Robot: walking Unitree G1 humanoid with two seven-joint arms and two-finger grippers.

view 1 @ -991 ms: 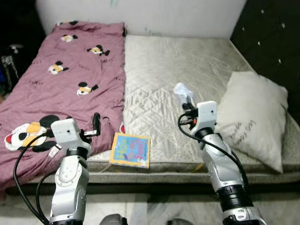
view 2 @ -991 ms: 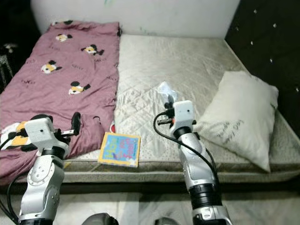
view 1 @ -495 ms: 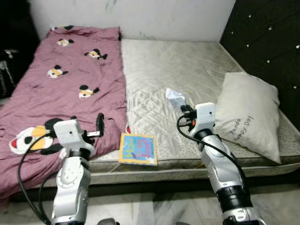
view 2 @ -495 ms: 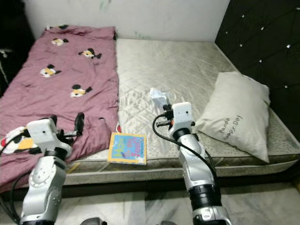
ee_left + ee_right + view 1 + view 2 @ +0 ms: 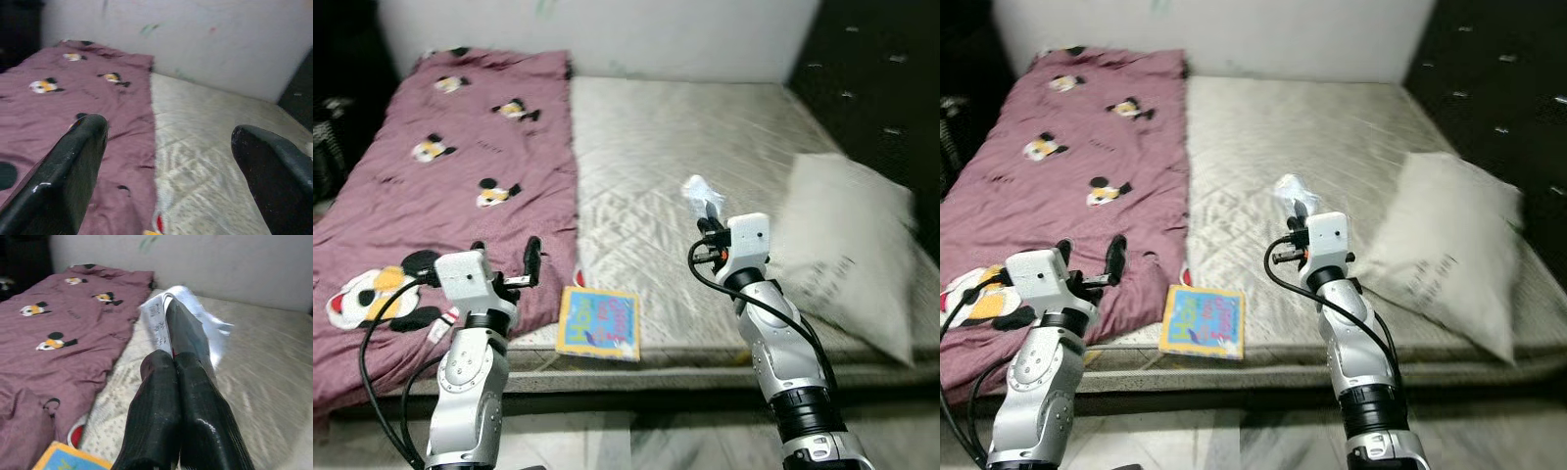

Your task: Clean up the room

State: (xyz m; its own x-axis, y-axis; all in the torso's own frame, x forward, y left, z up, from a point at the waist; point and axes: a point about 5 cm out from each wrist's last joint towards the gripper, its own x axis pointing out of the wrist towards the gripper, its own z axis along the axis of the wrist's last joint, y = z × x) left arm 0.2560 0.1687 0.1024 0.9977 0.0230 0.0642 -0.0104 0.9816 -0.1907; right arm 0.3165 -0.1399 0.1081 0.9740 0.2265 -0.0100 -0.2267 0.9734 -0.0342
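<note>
Right gripper (image 5: 706, 209), centre right of frame, fingers pressed together on a crinkled clear plastic wrapper (image 5: 161, 316) held above the mattress (image 5: 646, 147). Left gripper (image 5: 532, 257), lower left over the pink blanket (image 5: 440, 176), fingers spread wide, holding nothing. Colourful book (image 5: 598, 322) at the bed's front edge. Thin wrapper likely to slip out mid-walk; book close to sliding off.

Left gripper (image 5: 530, 257) gapes, raised; right gripper (image 5: 171, 328) raised, clamped.
</note>
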